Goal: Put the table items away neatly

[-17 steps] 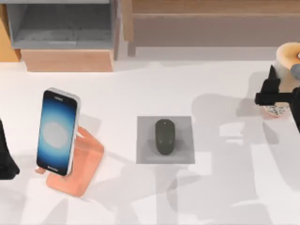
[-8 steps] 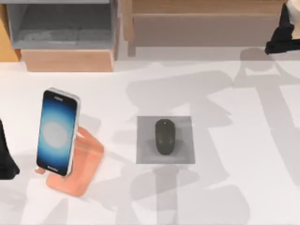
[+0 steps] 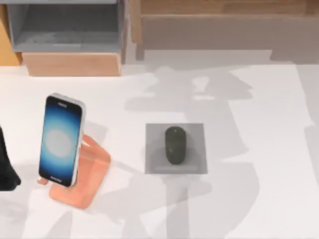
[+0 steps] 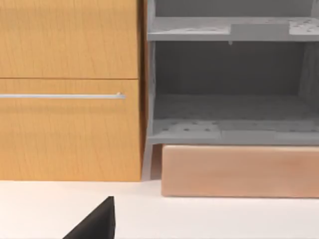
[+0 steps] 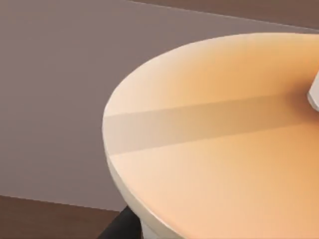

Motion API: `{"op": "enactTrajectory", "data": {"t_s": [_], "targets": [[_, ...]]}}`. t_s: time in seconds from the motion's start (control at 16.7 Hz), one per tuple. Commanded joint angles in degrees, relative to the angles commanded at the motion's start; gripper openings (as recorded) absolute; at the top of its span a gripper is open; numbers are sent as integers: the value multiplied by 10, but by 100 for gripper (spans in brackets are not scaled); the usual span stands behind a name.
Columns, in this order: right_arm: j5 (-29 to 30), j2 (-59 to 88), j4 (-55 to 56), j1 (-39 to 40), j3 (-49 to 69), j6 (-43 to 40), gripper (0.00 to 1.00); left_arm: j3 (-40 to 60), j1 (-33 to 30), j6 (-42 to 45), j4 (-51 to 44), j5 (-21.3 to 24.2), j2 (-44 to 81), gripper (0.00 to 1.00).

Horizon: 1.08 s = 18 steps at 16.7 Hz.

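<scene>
Right gripper [image 5: 119, 228] is clamped on the tall tan cup [image 5: 224, 139], as far as I can see. In the right wrist view the cup's wide round top is right up close, with a dark bit of the gripper pressed against its wall just under the rim at the lower edge of the frame. A flat brown-grey wall sits behind it.

Left gripper [image 3: 6, 164] is parked at the far left edge of the top view, lower half. Honestly can't tell if it's apart or together.

The rest:

- The white table [image 3: 259, 149] takes up most of the top view.
- An orange wooden cabinet [image 4: 70, 89] with a thin silver handle bar [image 4: 62, 96] is at the left of the left wrist view.
- A grey open shelf unit [image 3: 65, 30] is in the upper left of the top view.
- The salmon-pink angled phone stand [image 3: 87, 174] is in the lower left of the top view. The white-edged smartphone with the glowing blue screen [image 3: 61, 140] leans on it, screen facing up.
- The flat grey square pad [image 3: 194, 149] is around the centre, a bit low.
- The small dark olive-grey oval computer mouse [image 3: 175, 145] sits on the middle of the pad, well apart from the phone.
</scene>
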Motion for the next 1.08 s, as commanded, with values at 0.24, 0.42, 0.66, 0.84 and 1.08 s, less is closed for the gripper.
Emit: {"op": "enactTrajectory", "data": {"t_s": [0.24,0.42,0.66,0.84,1.08], "targets": [[-47,32,-187,-59,127,25,0,0,0,0,0,0,0,100],[-73,59,-279,-85,205,47,0,0,0,0,0,0,0,100],[-86,75,-317,-97,241,59,0,0,0,0,0,0,0,100],[-86,75,-317,-97,241,59,0,0,0,0,0,0,0,100],[-85,66,-318,-95,232,59,0,0,0,0,0,0,0,100]]}}
